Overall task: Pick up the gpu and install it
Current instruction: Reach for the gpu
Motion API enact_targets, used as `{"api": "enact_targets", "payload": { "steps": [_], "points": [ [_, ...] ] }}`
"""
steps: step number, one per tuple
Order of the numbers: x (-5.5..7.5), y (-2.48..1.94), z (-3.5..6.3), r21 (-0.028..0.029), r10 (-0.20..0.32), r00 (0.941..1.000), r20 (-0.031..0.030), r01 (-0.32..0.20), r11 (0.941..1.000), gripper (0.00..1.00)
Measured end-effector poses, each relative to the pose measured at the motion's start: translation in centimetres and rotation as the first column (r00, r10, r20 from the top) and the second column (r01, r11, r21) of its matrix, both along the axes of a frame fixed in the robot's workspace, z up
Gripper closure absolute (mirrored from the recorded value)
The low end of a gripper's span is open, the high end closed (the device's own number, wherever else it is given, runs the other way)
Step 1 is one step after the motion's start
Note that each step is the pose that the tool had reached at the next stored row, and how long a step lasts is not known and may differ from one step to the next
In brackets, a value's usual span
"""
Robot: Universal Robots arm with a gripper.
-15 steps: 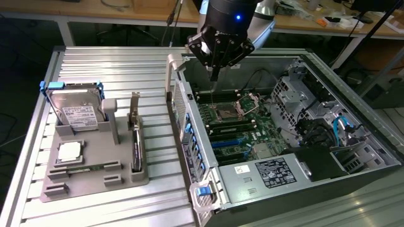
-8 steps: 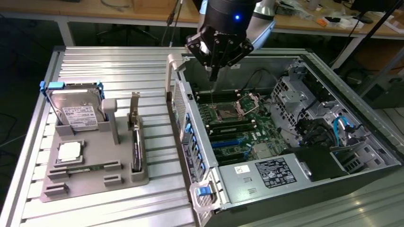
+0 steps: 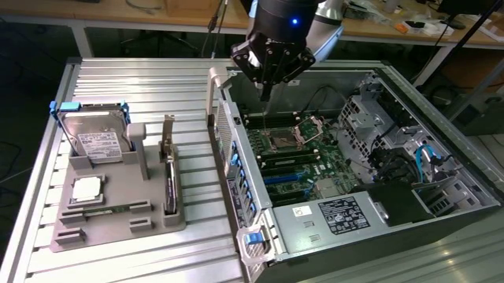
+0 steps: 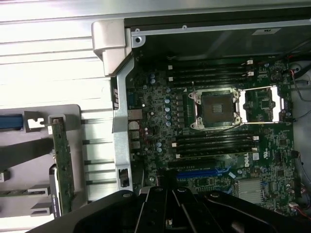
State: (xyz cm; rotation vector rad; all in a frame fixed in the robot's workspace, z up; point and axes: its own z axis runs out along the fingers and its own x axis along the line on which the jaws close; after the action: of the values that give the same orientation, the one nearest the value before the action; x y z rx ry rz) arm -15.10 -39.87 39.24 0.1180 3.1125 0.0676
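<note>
The gpu (image 3: 169, 171) is a thin green card standing on edge in a slot of the grey fixture (image 3: 118, 219) on the table, on the exterior view's left of the open computer case (image 3: 236, 147). In the wrist view the gpu (image 4: 63, 165) runs along the fixture beside the case wall. My gripper (image 3: 265, 96) hangs over the motherboard (image 3: 303, 154) near the CPU socket (image 3: 281, 140), well apart from the gpu. Its thin fingers come together to a point with nothing between them. The gripper (image 4: 167, 189) sits above the end of the memory slots.
A silver hard drive (image 3: 98, 141) with a white label stands in a blue-edged bracket on the fixture, and a small square chip (image 3: 87, 187) lies in front of it. The case's power supply (image 3: 339, 215), drive cage (image 3: 378, 115) and cables crowd its right side. Ribbed metal table (image 3: 141, 82) surrounds everything.
</note>
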Motion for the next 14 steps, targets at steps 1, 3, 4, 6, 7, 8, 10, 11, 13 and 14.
{"api": "enact_targets", "payload": {
  "steps": [1,3,4,6,7,8,10,11,13,14],
  "points": [
    [-0.02,0.0,0.0,0.0,0.0,1.0,0.0,0.0,1.0,0.89],
    [-0.1,0.0,0.0,0.0001,0.0,1.0,0.0,0.0,1.0,0.89],
    [-0.13,0.0,0.0,0.0,0.0,1.0,0.0,0.0,1.0,0.89],
    [-0.18,0.0,0.0,0.0,0.0,1.0,0.0,0.0,1.0,0.89],
    [-0.2,0.0,0.0,0.0,0.0,1.0,0.0,0.0,1.0,0.89],
    [-0.21,0.0,0.0,0.0,0.0,1.0,0.0,0.0,1.0,0.89],
    [-0.29,0.0,0.0,0.0,0.0,1.0,0.0,0.0,1.0,0.89],
    [-0.35,0.0,0.0,0.0001,0.0,1.0,0.0,0.0,1.0,0.89],
    [-0.51,0.0,0.0,0.0,0.0,1.0,0.0,0.0,1.0,0.89],
    [-0.67,0.0,0.0,0.0001,0.0,1.0,0.0,0.0,1.0,0.89]
  ]
}}
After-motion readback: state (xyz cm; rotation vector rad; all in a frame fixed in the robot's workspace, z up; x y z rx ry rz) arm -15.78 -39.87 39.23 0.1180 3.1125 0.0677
